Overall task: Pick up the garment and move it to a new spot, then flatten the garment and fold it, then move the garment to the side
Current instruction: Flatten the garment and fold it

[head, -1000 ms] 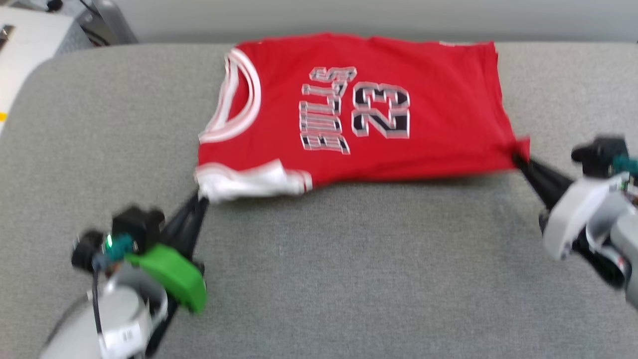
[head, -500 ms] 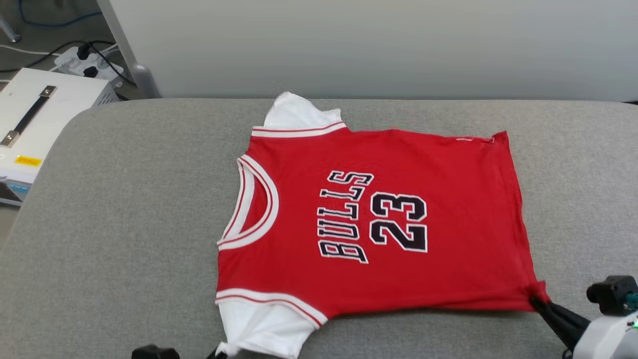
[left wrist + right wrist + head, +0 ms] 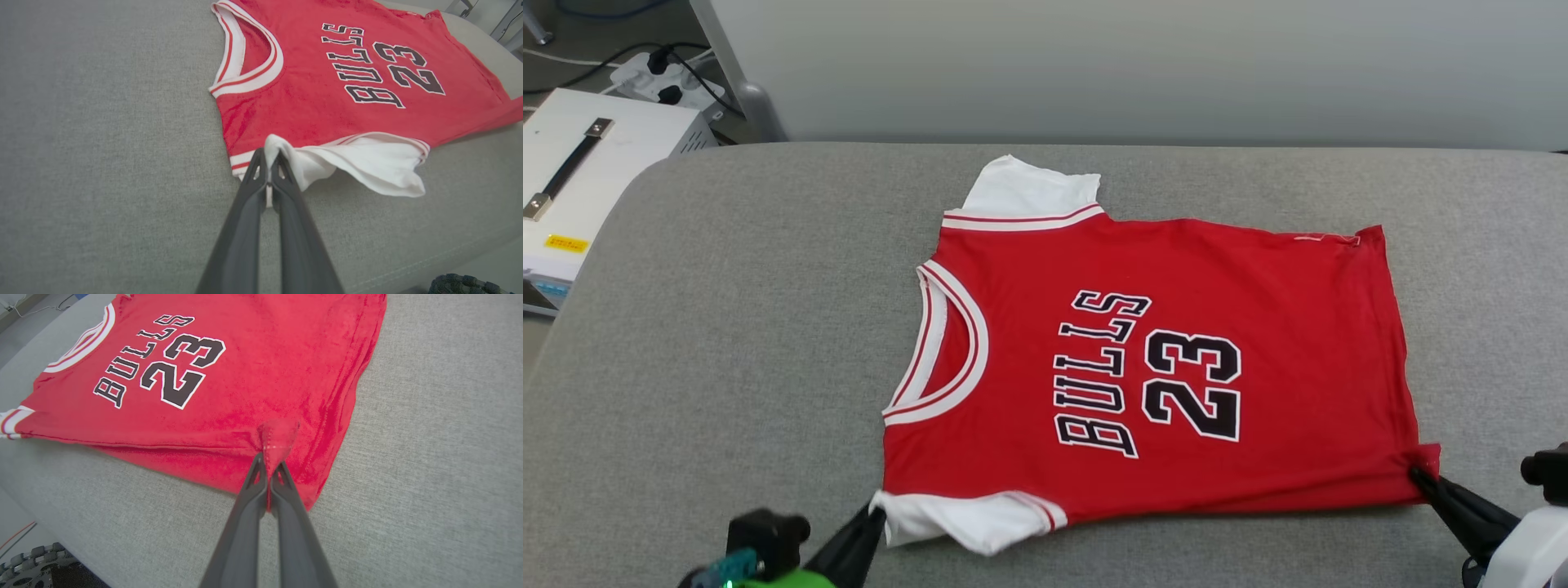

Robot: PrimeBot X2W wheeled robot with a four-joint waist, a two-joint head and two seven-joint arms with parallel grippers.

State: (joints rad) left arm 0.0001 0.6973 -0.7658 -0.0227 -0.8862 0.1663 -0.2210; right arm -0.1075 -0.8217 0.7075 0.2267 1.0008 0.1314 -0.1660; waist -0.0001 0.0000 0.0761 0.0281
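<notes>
The garment (image 3: 1176, 327) lies chest-up on the grey bench (image 3: 727, 327), its long axis running from the collar at 9 o'clock to the hem at 3 o'clock in the head view. Both arms hold its near edge. The left gripper (image 3: 876, 513) has its jaws pressed together on the near white sleeve (image 3: 964, 523) at about 7 o'clock of the shirt. The right gripper (image 3: 1417, 474) has its jaws pinching the near hem corner (image 3: 1427, 456) at about 4 o'clock. So the whole body of the shirt lies toward 12 o'clock from both pairs of jaws, and each arm sits at its own end of the long axis, neither nearer than the other.

My guess is that the next move turns on this: a pull toward 6 o'clock would tauten the cloth, and a lift toward 12 o'clock would fold it lengthwise.

From the head view the near sleeve looks merely crumpled. The left wrist view makes plain that it is bunched and raised off the bench, with a loose flap hanging beside the jaws. The right wrist view shows the corner puckered between the tips. I can't be sure whether 1 layer or 2 are caught there.
</notes>
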